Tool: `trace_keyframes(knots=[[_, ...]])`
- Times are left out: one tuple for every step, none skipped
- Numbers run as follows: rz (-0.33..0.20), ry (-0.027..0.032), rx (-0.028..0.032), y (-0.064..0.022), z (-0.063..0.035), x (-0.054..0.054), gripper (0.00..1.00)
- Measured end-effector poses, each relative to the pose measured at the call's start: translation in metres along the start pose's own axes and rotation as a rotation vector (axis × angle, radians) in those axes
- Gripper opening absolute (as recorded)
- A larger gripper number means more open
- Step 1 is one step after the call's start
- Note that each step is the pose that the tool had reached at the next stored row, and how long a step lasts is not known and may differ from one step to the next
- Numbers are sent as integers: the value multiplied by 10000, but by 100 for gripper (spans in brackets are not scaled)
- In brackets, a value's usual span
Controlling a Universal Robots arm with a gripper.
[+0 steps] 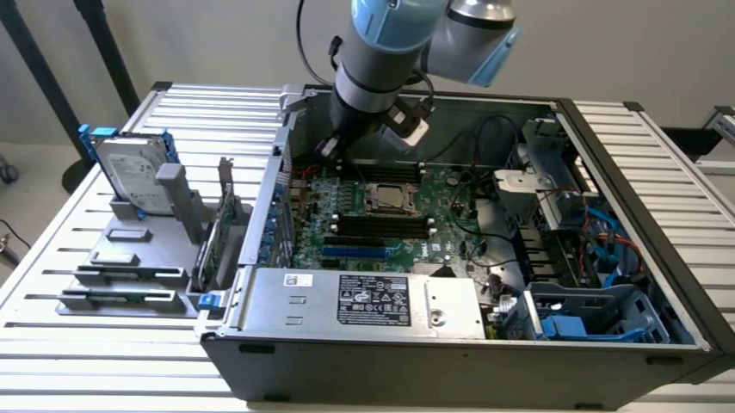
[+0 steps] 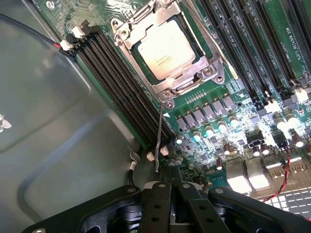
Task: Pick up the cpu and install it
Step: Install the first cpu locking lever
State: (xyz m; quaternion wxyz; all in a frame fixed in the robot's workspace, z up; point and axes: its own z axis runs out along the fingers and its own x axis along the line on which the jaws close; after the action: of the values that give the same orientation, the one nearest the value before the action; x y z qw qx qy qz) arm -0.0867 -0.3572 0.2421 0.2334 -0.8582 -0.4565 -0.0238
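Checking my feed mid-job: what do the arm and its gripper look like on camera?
The arm is a grey metal tube with light blue joint caps, and a black cable runs beside it. The gripper is matte black, built of angular linkage plates dotted with round screw heads that lead to narrow jaws.

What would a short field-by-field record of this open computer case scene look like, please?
cpu: small square silver-topped chip, seated in the socket of the green motherboard, within its metal frame
gripper: black gripper, shut, close to the end of the thin metal socket lever
outside case: silver hard drive with blue rails, upright on the grey rack
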Motion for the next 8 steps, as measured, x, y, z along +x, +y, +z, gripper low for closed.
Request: trace_keyframes(knots=[[8, 5, -6, 2, -4, 3, 11], [14, 12, -12, 5, -7, 7, 11], [19, 22, -17, 6, -9, 9, 11], [27, 36, -19, 6, -9, 9, 11], [47, 47, -25, 7, -10, 8, 11], [67, 55, -30, 8, -11, 5, 11], [88, 65, -37, 10, -12, 3, 11], [114, 76, -45, 12, -13, 1, 11]])
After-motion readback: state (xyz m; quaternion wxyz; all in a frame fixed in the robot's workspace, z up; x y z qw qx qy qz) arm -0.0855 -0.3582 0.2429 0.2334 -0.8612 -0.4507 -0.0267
